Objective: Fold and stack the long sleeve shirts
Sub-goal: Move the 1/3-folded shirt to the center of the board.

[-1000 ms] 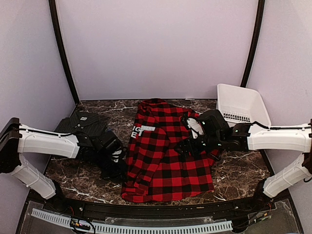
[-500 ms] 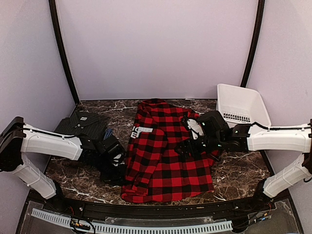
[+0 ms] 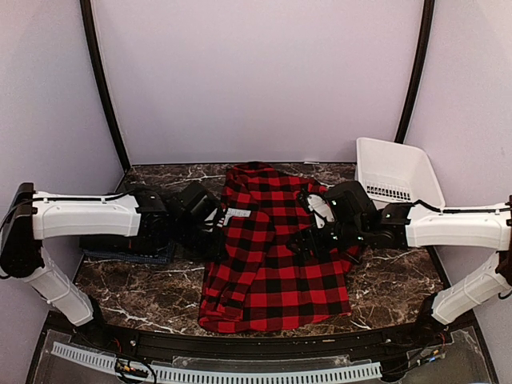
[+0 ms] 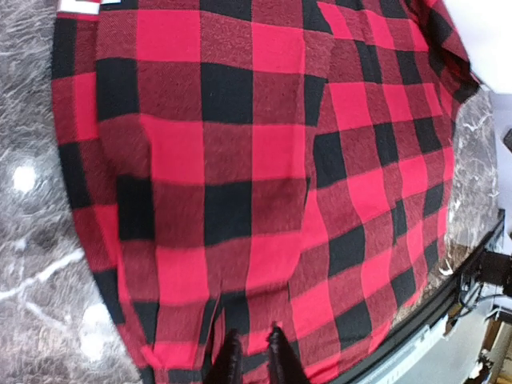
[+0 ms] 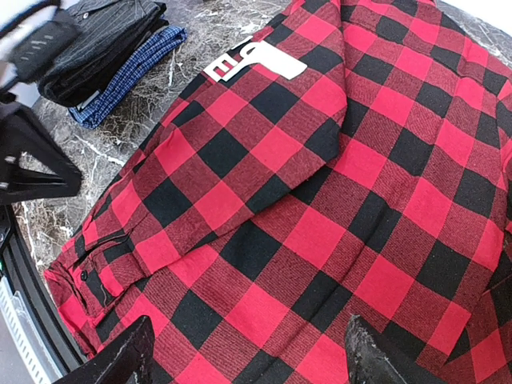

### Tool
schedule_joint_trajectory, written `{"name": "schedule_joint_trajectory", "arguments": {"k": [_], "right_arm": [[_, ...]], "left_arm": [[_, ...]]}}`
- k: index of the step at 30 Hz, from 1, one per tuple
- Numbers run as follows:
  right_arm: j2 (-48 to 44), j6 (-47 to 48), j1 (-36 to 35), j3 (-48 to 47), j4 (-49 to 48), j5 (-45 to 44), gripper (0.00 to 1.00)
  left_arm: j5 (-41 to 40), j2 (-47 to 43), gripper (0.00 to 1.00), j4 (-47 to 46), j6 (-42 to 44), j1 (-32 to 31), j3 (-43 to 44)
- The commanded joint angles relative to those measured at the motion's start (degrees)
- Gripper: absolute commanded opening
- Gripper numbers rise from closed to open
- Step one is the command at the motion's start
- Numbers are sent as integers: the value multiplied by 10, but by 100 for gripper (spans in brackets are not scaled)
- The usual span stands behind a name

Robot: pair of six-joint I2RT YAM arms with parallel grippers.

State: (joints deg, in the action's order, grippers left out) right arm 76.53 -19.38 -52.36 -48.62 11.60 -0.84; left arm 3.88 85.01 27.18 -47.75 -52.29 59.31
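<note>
The red-and-black checked shirt lies spread flat in the middle of the table, its white block letters near the left edge. My left gripper hovers at that left edge beside the letters. In the left wrist view its fingers stand a narrow gap apart above the checked shirt, holding nothing. My right gripper hangs wide open over the shirt's right half, nothing between its fingers. A folded black shirt lies on a blue one at the left.
A white plastic basket stands tilted at the back right corner. The folded stack sits mostly hidden under my left arm. Bare marble table shows at the front left and at the right of the shirt.
My left arm has swung from the shirt's lower left edge back and up to the lettered edge, and its jaws have parted slightly. The right arm has stayed still.
</note>
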Motion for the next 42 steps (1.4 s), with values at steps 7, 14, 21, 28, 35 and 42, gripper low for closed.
{"name": "schedule_joint_trajectory", "arguments": {"k": [7, 14, 21, 28, 35, 42], "right_arm": [[-23, -3, 4, -19, -9, -11, 78], [-26, -3, 4, -11, -6, -12, 78], [-41, -5, 4, 7, 6, -33, 79], [-54, -15, 4, 16, 11, -49, 79], [-82, -25, 7, 24, 24, -97, 81], [-94, -39, 17, 23, 44, -143, 83]], "left_arm": [[-26, 160, 0, -77, 29, 59, 58], [18, 218, 0, -160, 32, 100, 17], [28, 216, 0, -145, 38, 108, -46], [20, 159, 0, -108, 68, 131, -115], [8, 125, 0, -72, 79, 140, -142], [10, 107, 1, -58, 93, 158, -140]]}}
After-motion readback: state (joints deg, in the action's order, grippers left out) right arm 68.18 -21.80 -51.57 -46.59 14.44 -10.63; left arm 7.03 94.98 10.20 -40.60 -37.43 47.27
